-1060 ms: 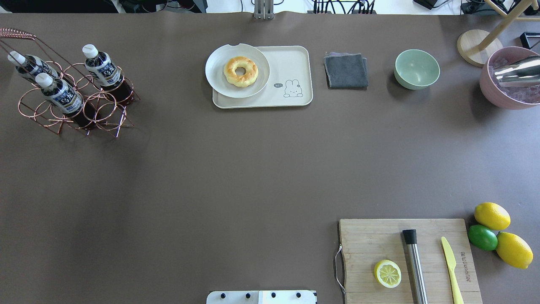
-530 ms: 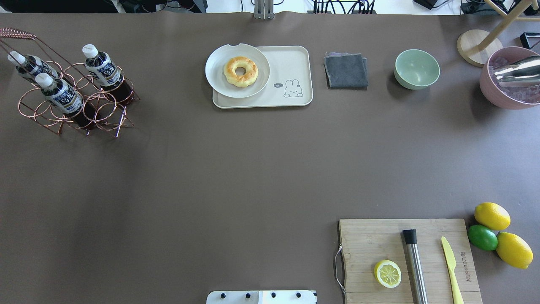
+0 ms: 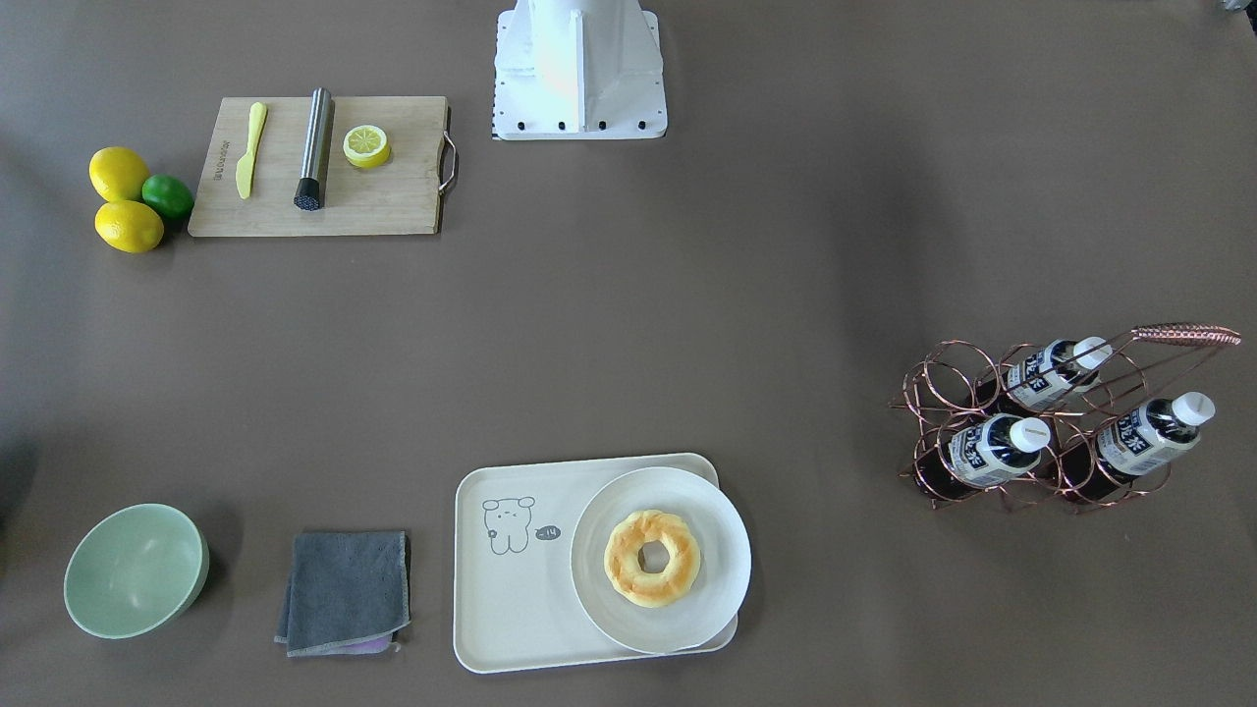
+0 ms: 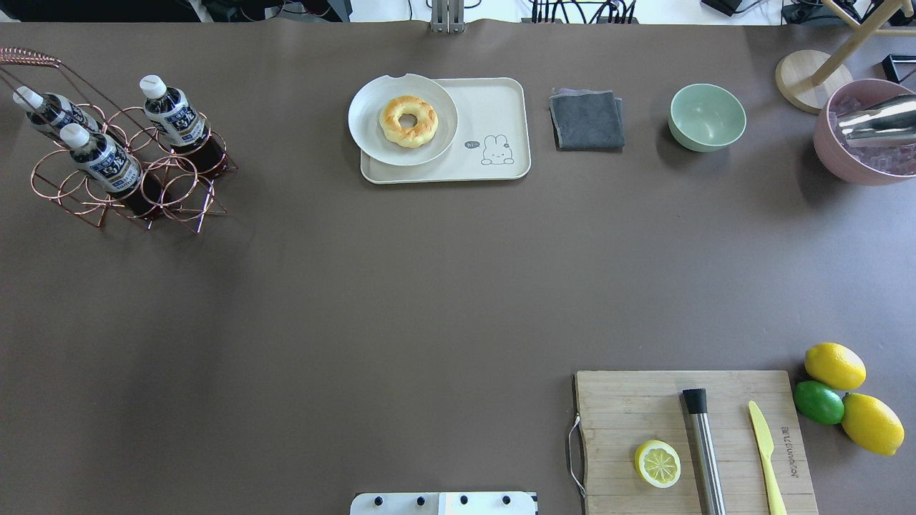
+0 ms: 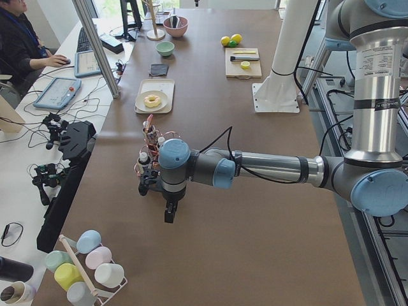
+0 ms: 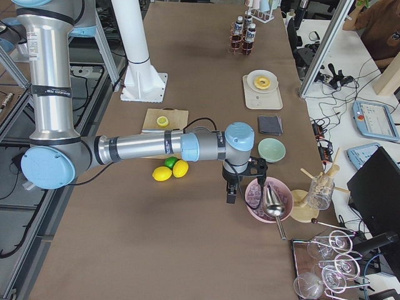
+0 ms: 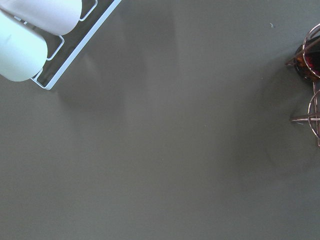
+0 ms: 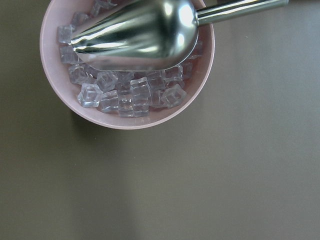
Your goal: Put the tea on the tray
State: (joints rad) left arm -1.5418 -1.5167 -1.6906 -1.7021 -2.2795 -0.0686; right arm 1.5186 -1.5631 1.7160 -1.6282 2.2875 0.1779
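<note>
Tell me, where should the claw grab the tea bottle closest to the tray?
Probably just under the white cap, coming down from above. Rings of the copper rack circle the tea bottle low down, leaving only its top free.

The cream-white rectangular tray with rounded corners [image 4: 512, 93] carries a small dark speech bubble [image 4: 470, 144] beside its outline animal drawing [image 4: 497, 151]; the bubble seems to read "hi". An engraved word [image 4: 786, 449] runs along the wooden cutting board [image 4: 622, 400]. White-and-dark-blue labels [image 4: 174, 118] wrap three clear plastic bottles of dark drink [image 4: 106, 163]. Neither lettering is legible.
</note>
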